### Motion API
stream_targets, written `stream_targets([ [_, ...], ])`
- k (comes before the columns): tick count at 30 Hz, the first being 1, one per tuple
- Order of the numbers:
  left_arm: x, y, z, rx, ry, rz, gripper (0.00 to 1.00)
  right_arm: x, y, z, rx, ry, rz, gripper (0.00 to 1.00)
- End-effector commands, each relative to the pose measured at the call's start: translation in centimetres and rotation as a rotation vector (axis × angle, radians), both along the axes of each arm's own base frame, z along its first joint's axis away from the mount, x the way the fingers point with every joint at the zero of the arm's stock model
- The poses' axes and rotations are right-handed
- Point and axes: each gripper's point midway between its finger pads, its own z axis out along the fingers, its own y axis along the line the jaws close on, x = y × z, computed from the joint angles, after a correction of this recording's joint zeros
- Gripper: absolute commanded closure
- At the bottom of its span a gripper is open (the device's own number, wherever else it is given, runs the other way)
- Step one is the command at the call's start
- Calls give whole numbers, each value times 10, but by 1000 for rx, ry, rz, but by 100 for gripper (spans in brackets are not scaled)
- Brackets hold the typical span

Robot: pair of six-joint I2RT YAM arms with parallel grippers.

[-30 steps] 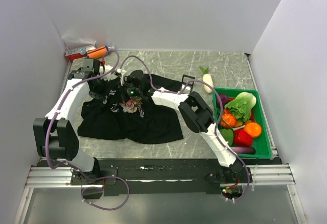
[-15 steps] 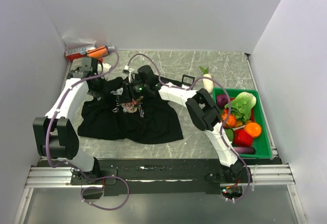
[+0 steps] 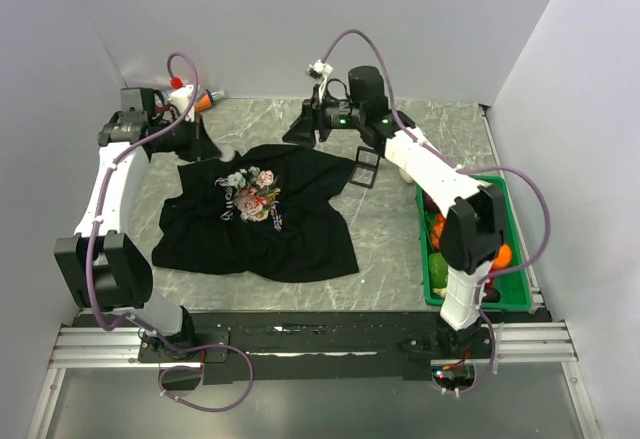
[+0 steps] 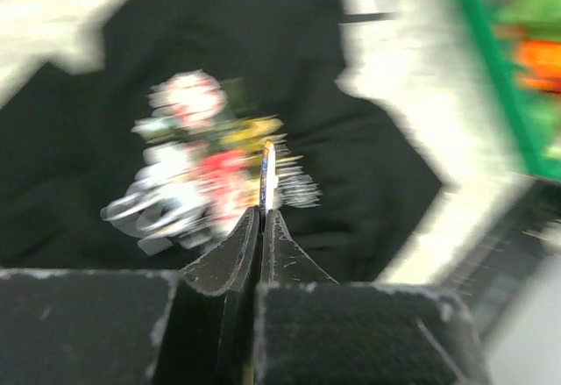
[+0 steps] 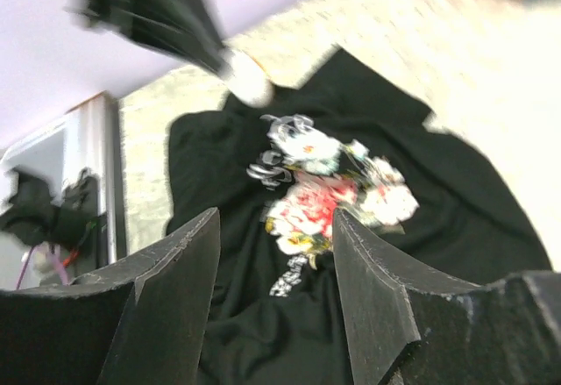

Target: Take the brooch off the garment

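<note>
The garment (image 3: 290,234), a black T-shirt with a rose print, lies spread flat on the table. My left gripper (image 3: 214,149) hangs above the shirt's back-left corner. In the left wrist view its jaws (image 4: 263,214) are shut on the brooch (image 4: 268,174), a thin gold-edged piece seen edge-on, held clear of the cloth (image 4: 351,139). The right wrist view shows the same pale piece (image 5: 250,82) at the left gripper's tip. My right gripper (image 3: 297,133) hovers open behind the shirt. Nothing lies between its fingers (image 5: 276,227), with the shirt (image 5: 245,315) below.
A small black box (image 3: 367,167) stands at the shirt's back-right corner, and a white radish (image 3: 407,159) lies beside it. A green tray (image 3: 521,259) of vegetables sits along the right edge. An orange-red tool (image 3: 192,100) lies at the back left, by the wall.
Both arms have lifted off the shirt's print. The left gripper drew back, still shut on the brooch. The right gripper opened and swung to the back of the table.
</note>
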Motion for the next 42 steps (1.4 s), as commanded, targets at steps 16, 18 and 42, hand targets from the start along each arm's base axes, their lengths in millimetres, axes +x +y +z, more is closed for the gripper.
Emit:
stream_targets([
  [16, -51, -115, 24, -390, -13, -500, 99, -69, -1, -6, -10, -34, 226, 41],
  [18, -53, -117, 29, -403, -29, -517, 99, -69, 0, -9, -5, -12, 231, 40],
  [42, -54, -129, 31, -414, -90, -606, 99, -49, 8, -22, 46, 194, 268, 51],
])
